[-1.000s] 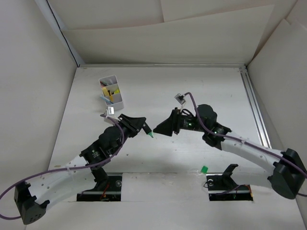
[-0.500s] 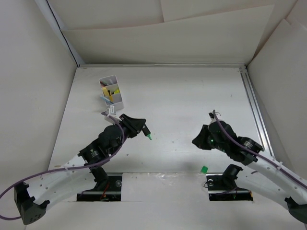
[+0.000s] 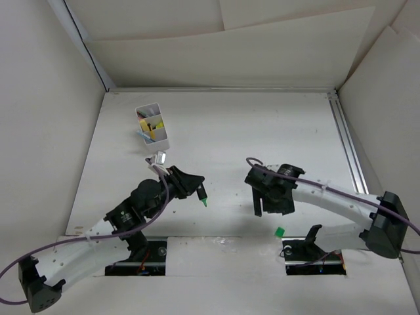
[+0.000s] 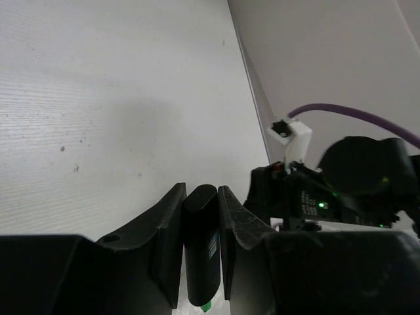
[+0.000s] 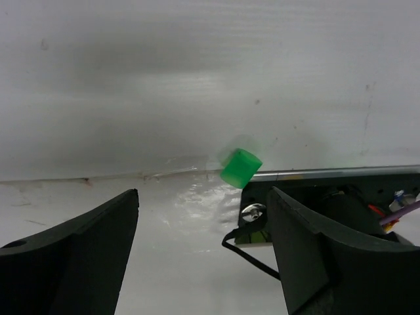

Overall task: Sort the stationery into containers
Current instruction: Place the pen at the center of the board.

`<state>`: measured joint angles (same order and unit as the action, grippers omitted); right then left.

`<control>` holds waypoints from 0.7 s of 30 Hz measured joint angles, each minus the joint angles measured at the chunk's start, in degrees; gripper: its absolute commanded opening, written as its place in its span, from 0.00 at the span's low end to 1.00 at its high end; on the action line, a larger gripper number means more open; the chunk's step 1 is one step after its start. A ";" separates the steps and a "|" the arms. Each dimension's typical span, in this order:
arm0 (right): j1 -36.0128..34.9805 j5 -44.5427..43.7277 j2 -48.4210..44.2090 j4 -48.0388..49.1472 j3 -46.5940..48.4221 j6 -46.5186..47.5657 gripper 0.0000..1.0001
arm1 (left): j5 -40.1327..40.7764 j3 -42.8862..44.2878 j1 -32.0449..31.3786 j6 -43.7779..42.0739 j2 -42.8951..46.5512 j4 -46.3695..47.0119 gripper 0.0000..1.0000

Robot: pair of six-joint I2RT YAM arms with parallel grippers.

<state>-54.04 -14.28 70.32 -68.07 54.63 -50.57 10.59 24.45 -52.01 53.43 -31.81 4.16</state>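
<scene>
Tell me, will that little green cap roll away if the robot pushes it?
Probably: the green cap looks short and round, so a nudge could roll it. It looks small beside the open right gripper, so likely light and easily flicked.

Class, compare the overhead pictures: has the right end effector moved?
Yes. The right end effector has pulled back from mid-table toward the near edge, now close to the unmoved green cap.
</scene>
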 measured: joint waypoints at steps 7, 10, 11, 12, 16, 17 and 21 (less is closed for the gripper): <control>0.07 5.79 1.51 0.63 -6.69 -5.81 0.74 | -3.28 -0.90 0.00 -1.57 3.76 0.39 0.00; 0.24 6.99 -3.93 0.37 -9.09 -12.76 0.66 | -4.85 -2.27 0.00 -2.01 5.68 0.48 0.00; 0.33 7.48 -6.45 0.44 -10.05 -15.43 0.66 | -5.18 -2.54 0.00 -2.12 6.25 0.37 0.00; 0.33 7.80 -8.70 0.28 -10.84 -17.75 0.66 | -5.62 -2.69 0.00 -2.29 6.78 0.31 0.00; 0.35 8.57 -14.73 -0.33 -13.11 -27.02 0.61 | -6.32 -2.71 0.00 -3.17 8.70 0.24 0.00; 0.35 8.55 -15.17 -0.28 -13.25 -29.11 0.59 | -6.32 -2.71 0.00 -3.45 9.25 0.22 0.00; 0.35 8.44 -13.66 0.02 -13.35 -34.97 0.55 | -6.47 -2.71 0.00 -4.26 10.38 0.35 0.00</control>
<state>-53.69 -5.85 56.66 -68.05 41.28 -85.54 4.12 21.74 -52.01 49.17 -21.43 4.51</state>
